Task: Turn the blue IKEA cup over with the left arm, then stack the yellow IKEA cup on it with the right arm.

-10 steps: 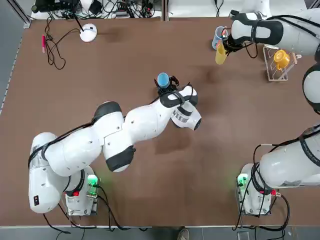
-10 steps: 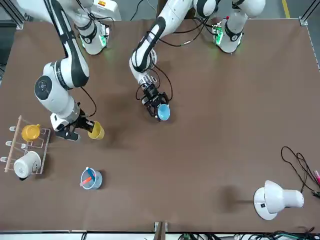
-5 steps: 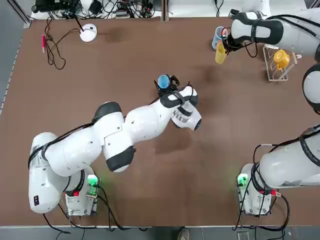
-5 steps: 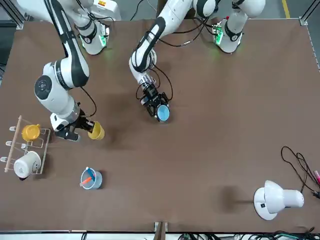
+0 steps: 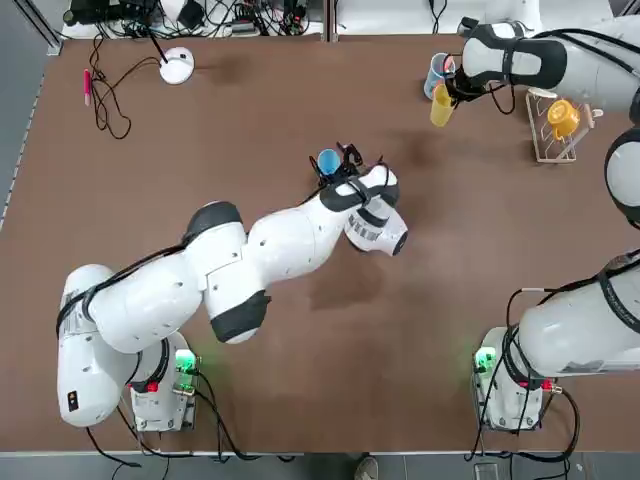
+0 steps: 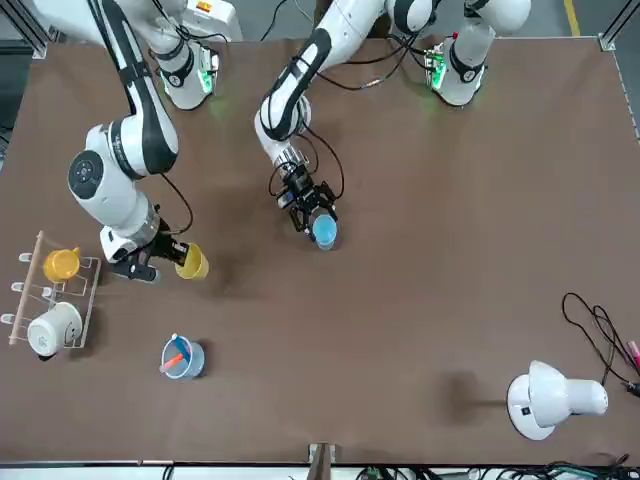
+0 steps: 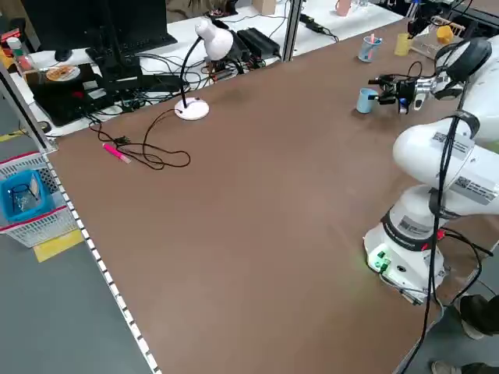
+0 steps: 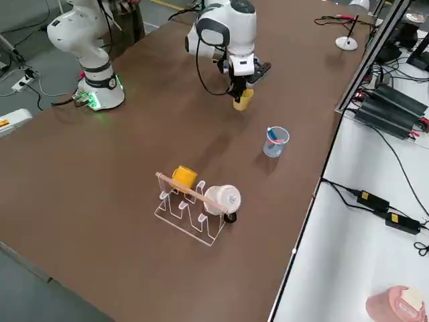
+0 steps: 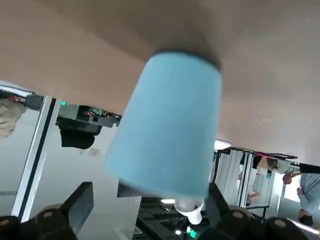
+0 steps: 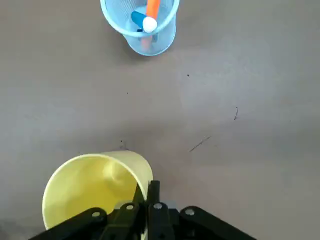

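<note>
The blue IKEA cup (image 5: 328, 161) is a small, plain, light-blue tapered plastic cup with no handle. It stands mouth-up near the middle of the brown table (image 5: 200, 150), its narrower closed base down. The left gripper (image 5: 338, 168) sits right beside it; in the left wrist view its 2 fingers flank the cup's wide rim, but I cannot tell whether they press on it or stand clear.

The yellow IKEA cup (image 5: 441, 107) is the same tapered, handleless shape in matte yellow, about equal in size. It hangs tilted at the far right part of the table, with the right gripper (image 10: 150, 200) clamped on its rim: 1 finger inside the mouth, 1 outside.

Counted: 1 blue cup, 1 yellow cup, 2 white arms. Near the yellow cup stands 1 clear-blue tumbler (image 10: 140, 22) holding an orange stick and a blue one. Farther right, 1 wire rack (image 8: 191, 211) carries 2 mugs, 1 orange-yellow (image 8: 184, 177) and 1 white (image 8: 223, 199). At the far left of the table stands 1 white desk lamp (image 5: 176, 65) with its black cable, and 1 pink pen (image 5: 87, 85) lies near the edge.
</note>
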### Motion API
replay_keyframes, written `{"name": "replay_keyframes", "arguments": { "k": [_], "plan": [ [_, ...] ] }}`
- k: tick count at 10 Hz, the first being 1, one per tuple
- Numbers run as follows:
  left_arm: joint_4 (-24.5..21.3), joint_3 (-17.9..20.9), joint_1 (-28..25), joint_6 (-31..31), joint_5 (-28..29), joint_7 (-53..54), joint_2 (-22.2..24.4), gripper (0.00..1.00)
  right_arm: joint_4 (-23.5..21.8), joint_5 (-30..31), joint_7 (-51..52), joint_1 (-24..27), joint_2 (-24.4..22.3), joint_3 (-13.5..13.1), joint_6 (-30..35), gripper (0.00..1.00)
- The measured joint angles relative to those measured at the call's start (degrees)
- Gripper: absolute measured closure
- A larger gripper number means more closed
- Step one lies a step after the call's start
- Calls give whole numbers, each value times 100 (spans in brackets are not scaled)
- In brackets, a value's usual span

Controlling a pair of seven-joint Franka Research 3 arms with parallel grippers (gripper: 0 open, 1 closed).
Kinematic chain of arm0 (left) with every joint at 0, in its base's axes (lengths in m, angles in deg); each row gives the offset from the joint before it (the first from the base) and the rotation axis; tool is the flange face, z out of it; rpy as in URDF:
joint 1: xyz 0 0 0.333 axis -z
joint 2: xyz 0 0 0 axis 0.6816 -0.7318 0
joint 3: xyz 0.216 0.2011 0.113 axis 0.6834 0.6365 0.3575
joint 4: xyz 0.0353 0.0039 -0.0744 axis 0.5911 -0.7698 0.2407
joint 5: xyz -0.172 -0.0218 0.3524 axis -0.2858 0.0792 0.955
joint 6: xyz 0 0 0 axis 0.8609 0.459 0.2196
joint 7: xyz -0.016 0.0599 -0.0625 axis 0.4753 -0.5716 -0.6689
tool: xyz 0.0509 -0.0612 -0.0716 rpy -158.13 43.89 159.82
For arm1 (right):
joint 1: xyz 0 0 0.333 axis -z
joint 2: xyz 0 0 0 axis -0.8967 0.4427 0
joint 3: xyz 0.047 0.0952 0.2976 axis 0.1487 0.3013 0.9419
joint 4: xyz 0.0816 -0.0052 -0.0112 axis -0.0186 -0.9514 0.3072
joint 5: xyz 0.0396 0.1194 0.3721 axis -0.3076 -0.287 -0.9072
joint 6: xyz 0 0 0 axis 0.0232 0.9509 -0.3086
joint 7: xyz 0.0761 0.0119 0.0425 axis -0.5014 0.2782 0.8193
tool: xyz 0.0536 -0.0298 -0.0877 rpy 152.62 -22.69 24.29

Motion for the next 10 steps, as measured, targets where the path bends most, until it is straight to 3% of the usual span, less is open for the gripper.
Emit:
{"name": "replay_keyframes", "arguments": {
  "k": [4, 6, 10],
  "plan": [
    [-560, 6, 3, -354, 142, 278, 716, 1, 532, 3, -454, -539, 71, -99, -3, 96],
    [-1558, 36, -78, -211, 588, 219, 1418, 1, 826, 3, -837, -975, 196, -161, 4, 96],
    [-4013, 81, -903, 1193, 1434, -704, 3661, 1, 1035, 37, -1765, -1776, 411, -355, 1, 96]
  ]
}}
